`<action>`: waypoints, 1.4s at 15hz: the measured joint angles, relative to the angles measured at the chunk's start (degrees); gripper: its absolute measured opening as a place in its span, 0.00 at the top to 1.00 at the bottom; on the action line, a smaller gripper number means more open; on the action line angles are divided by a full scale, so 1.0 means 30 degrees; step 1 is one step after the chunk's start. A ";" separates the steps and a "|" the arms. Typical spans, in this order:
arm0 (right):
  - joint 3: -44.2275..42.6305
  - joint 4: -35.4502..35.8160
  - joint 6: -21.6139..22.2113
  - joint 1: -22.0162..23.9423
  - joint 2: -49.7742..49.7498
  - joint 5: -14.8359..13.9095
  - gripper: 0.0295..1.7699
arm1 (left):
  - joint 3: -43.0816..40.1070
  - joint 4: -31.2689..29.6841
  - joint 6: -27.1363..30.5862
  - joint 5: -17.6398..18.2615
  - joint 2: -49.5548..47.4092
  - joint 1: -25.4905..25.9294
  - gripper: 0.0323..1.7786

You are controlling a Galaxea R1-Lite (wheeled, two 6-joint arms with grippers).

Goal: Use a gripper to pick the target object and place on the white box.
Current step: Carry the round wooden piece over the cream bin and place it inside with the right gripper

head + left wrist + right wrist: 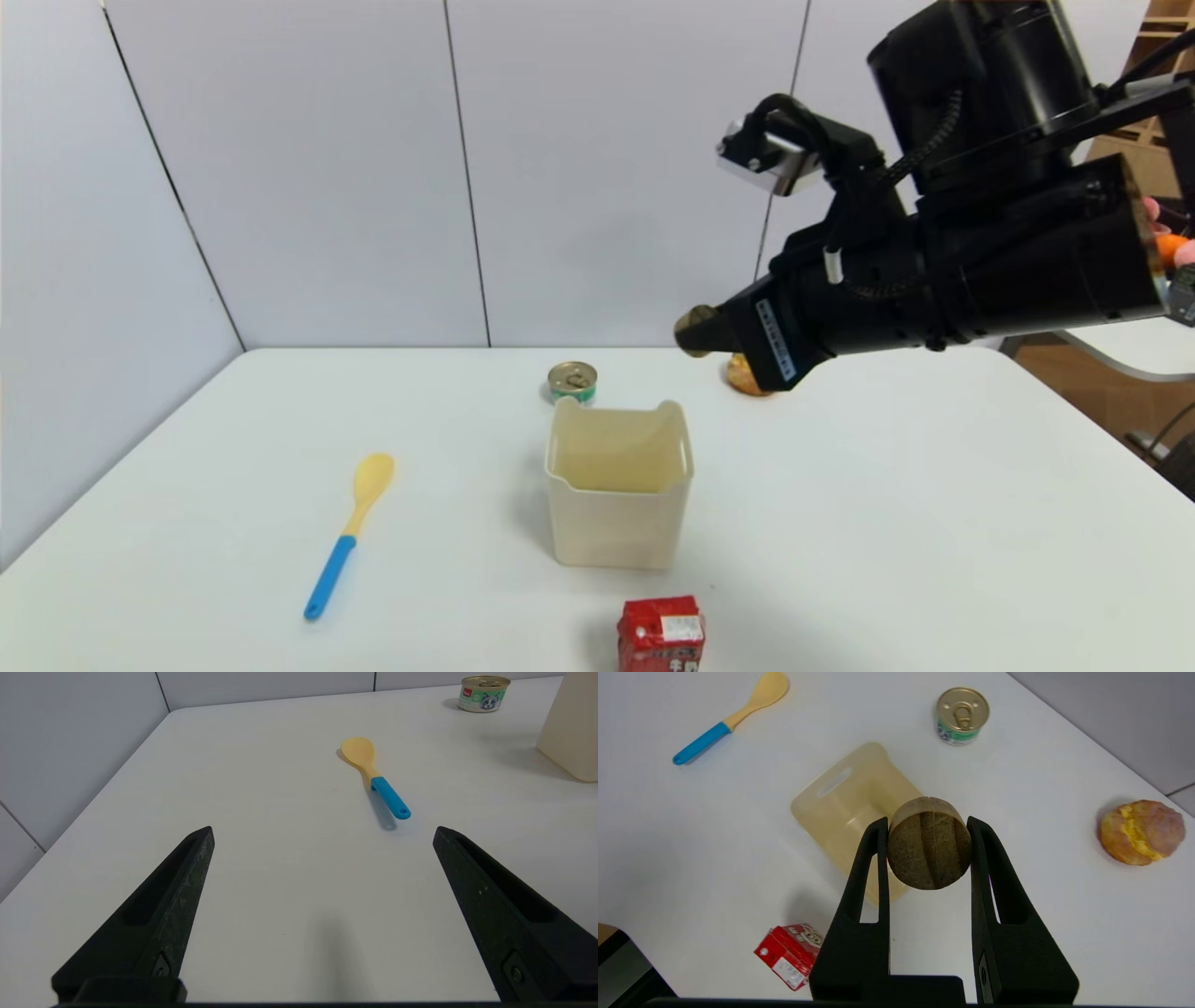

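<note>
One bulky right gripper (928, 851) fills the upper right of the head view, its jaws pinching the target object (929, 843), a short wooden cylinder held in the air. The white box (619, 485) sits at centre frame, lower and to the left of the load. Letting go too early would likely drop the cylinder on the table beside the rim, near the bun (1142, 832) or can (572, 382). The left gripper (322, 833) rests spread wide, idle.
</note>
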State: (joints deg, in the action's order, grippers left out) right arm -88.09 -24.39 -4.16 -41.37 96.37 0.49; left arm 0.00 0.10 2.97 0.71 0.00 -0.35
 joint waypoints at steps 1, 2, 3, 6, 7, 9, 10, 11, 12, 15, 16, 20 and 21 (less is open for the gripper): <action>-0.0081 -0.0061 -0.0008 -0.0439 0.0337 0.0057 0.75 | 0.0000 0.0000 0.0000 0.0000 0.0000 0.0000 0.05; -0.0130 -0.0191 0.0000 -0.0805 0.0622 0.0130 0.75 | 0.0000 0.0000 -0.0008 -0.0008 0.0000 0.0000 0.05; -0.0240 -0.0451 0.0008 -0.1219 0.0914 0.0167 0.75 | 0.0000 0.0000 -0.0008 0.0000 0.0000 0.0000 0.05; -0.1341 -0.1975 0.0516 -0.2093 0.1829 0.0341 0.75 | 0.0000 0.0000 0.0000 0.0000 0.0000 0.0000 0.05; -0.1755 -0.2597 0.0719 -0.2276 0.2202 0.0451 0.75 | 0.0000 0.0000 0.0000 -0.0008 0.0000 0.0000 0.05; -0.2418 -0.3499 0.0861 -0.2458 0.3031 0.0479 0.75 | 0.0000 0.0000 0.0000 -0.0008 0.0000 0.0008 0.05; -0.2584 -0.3556 0.0918 -0.2495 0.3417 0.0443 0.75 | 0.0000 -0.0008 0.0000 0.0000 0.0000 0.0008 0.05; -0.2731 -0.3556 0.0975 -0.2487 0.3767 0.0386 0.75 | 0.0000 0.0000 0.0000 -0.0008 0.0000 0.0008 0.05; -0.2865 -0.3564 0.0992 -0.2450 0.4104 0.0349 0.75 | 0.0000 0.0000 0.0000 -0.0008 0.0000 0.0000 0.05; -0.3007 -0.3556 0.1239 -0.2304 0.4803 0.0183 0.75 | 0.0000 0.0000 0.0000 0.0000 0.0000 0.0000 0.05; -0.3040 -0.3556 0.1268 -0.2276 0.4941 0.0175 0.75 | 0.0000 0.0000 -0.0008 -0.0008 0.0000 0.0000 0.05; -0.3088 -0.3515 0.1284 -0.2251 0.5173 0.0146 0.75 | 0.0000 0.0000 0.0000 -0.0008 0.0000 -0.0008 0.05; -0.3088 -0.3507 0.1276 -0.2231 0.5205 0.0122 0.75 | 0.0000 0.0000 0.0008 -0.0016 0.0000 0.0000 0.05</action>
State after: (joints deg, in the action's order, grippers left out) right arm -97.35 -34.91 -0.33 -48.07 111.98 0.85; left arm 0.00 0.10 3.00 0.66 0.00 -0.35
